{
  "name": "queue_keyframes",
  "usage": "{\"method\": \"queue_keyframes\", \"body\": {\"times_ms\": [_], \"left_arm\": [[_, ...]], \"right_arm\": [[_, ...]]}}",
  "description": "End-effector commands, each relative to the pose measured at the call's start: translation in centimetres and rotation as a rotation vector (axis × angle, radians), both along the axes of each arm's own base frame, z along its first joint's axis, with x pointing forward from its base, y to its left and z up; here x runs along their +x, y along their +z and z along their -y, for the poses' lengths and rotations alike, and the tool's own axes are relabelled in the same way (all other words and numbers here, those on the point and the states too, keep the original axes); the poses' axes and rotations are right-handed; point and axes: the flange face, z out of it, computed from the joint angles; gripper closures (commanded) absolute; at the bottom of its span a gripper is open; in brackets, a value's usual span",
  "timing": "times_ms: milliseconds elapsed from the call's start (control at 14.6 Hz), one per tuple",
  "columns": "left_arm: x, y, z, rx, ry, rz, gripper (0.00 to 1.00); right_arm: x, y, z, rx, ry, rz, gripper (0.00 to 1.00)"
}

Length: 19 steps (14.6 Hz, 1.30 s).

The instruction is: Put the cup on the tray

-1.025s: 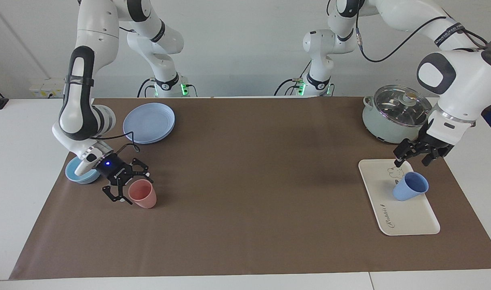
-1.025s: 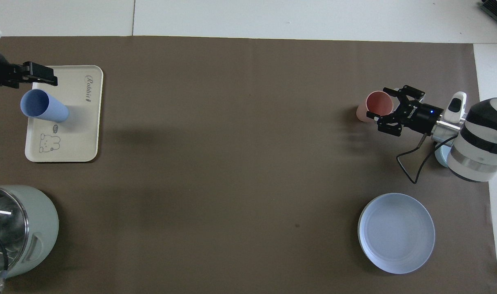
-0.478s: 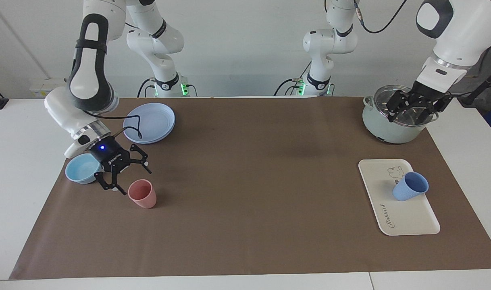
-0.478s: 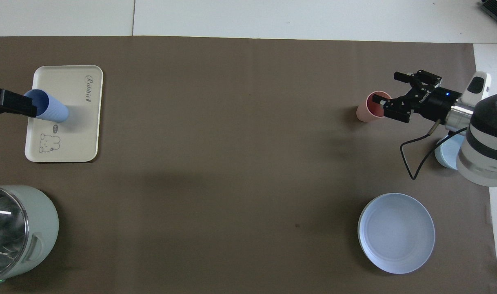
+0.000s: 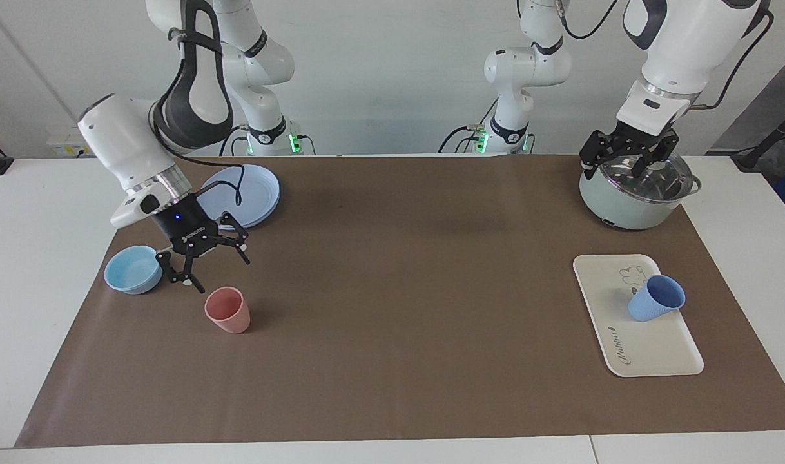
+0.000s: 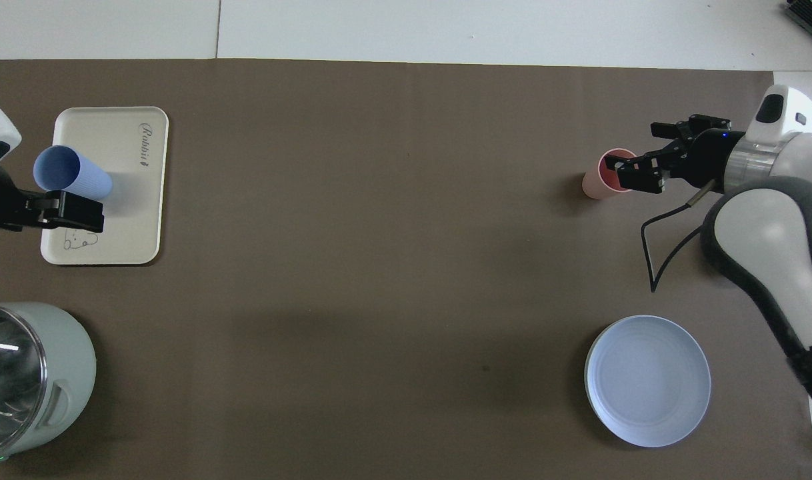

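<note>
The periwinkle-blue cup (image 5: 655, 298) stands upright on the cream tray (image 5: 650, 353), mouth up, near the tray's middle and just beside the bear drawing, at the left arm's end of the desk (image 5: 405, 309). Its long axis is vertical and nothing touches it. Judged from that, the placing looks done.

The left claw (image 5: 627, 153) hangs in the air high over the cream tray, its fingers spread and empty. The cup lies down on the desk farther from the robots than the pot, well apart from this claw. The left arm is far the nearer of the two to the cup; should it need another touch, this claw would have to go down to it.

The right claw (image 5: 202, 256) is in the air at the right arm's end, over the desk between the shallow light-blue bowl (image 5: 133, 269) and the salmon-pink tumbler (image 5: 227, 310), fingers apart, gripping nothing. The pink tumbler stands upright, close under the fingertips but apart from them. The round blue plates (image 5: 247, 193) lie nearer to the robots than that tumbler. None of these stands in the way of the tray.
</note>
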Motion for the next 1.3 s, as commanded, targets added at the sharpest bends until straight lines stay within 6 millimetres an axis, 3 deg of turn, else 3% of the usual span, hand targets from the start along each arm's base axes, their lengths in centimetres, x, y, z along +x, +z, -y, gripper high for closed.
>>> {"method": "queue_keyframes", "body": {"times_ms": [0, 273, 342, 683, 888, 1025, 1230], "left_arm": [[-0.4, 0.3, -0.5, 0.022, -0.029, 0.025, 0.0], [0.2, 0.8, -1.2, 0.004, -0.055, 0.034, 0.0], [0.2, 0.4, -1.9, -0.011, -0.039, 0.019, 0.0], [2.0, -0.9, -1.5, -0.031, -0.039, -0.046, 0.0], [2.1, -0.5, -1.2, -0.017, -0.044, -0.056, 0.0], [1.8, -1.4, -0.5, -0.014, -0.055, -0.067, 0.0], [1.9, 0.1, -0.4, -0.013, -0.065, -0.033, 0.0]], "right_arm": [[-1.8, 3.1, -0.3, -0.066, -0.134, -0.094, 0.0], [-4.2, 9.0, 1.0, -0.205, -0.411, -0.349, 0.0], [-4.7, 10.4, 1.1, -0.24, -0.45, -0.394, 0.0], [-7.0, 15.4, 3.3, -0.254, -0.543, -0.544, 0.0], [-7.7, 15.5, 3.5, -0.26, -0.554, -0.561, 0.0], [-7.6, 15.5, 3.4, -0.264, -0.553, -0.567, 0.0], [-7.8, 15.3, 3.4, -0.268, -0.549, -0.586, 0.0]]}}
